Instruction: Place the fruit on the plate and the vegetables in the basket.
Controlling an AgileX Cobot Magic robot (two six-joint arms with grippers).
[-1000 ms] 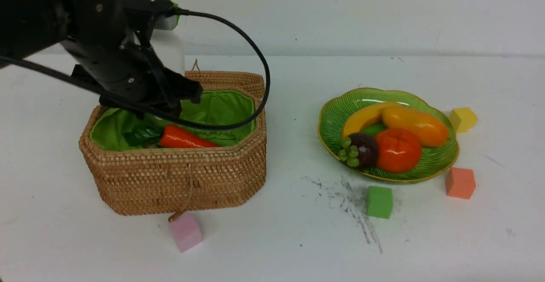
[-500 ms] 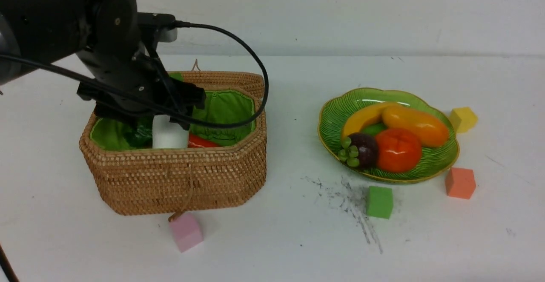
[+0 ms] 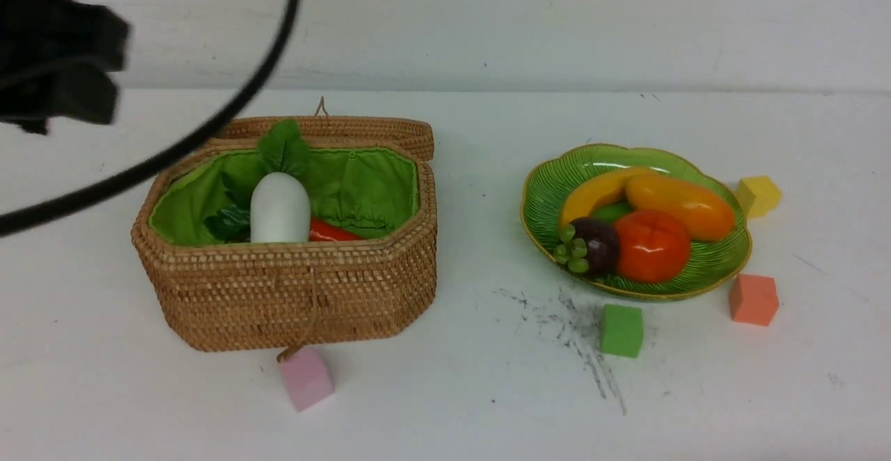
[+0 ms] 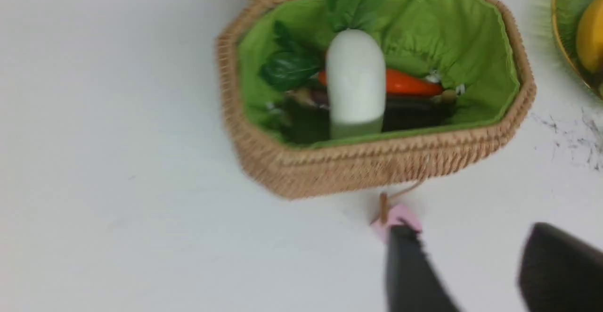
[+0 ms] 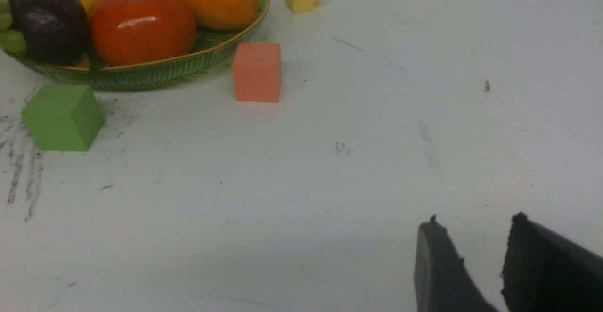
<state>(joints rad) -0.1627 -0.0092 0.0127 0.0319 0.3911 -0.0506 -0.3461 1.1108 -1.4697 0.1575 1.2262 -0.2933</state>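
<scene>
**Radish standing in the basket, fruit piled on the plate**

Nearest the robot on the white table [image 3: 445, 405] lies a pink cube [image 3: 306, 377], just in front of the basket [image 3: 292, 294], touching or nearly touching the cord toggle that hangs from its front wall. To the right, a green cube [image 3: 621, 330] sits on a patch of dark scuff marks, with an orange cube [image 3: 752, 299] further right; both lie just beside the near rim of the plate [image 3: 550, 189].

The wicker basket stands open on the left, its lid folded back behind it. Inside, against the green lining, the white radish [image 3: 280, 208] stands tilted with its leaves [image 3: 284, 146] rising above the far rim. The carrot [image 3: 333, 231] lies across behind it, its dark leaves to the left. In the left wrist view a dark shape, probably the eggplant [image 4: 414, 114], lies low in the basket, too blurred to be sure.

On the plate, the mangosteen [image 3: 595, 244] and persimmon [image 3: 651, 245] sit side by side at the front, touching; the banana [image 3: 592, 195] and mango [image 3: 679, 203] lie behind them. A yellow cube [image 3: 759, 195] rests beyond the plate's right edge.

The left gripper [image 4: 476, 269] hangs over the bare table, clear of the basket, fingers apart and holding nothing. The right gripper [image 5: 471, 255] hovers low over the table, well apart from the plate, its fingers slightly parted with nothing between them.
</scene>
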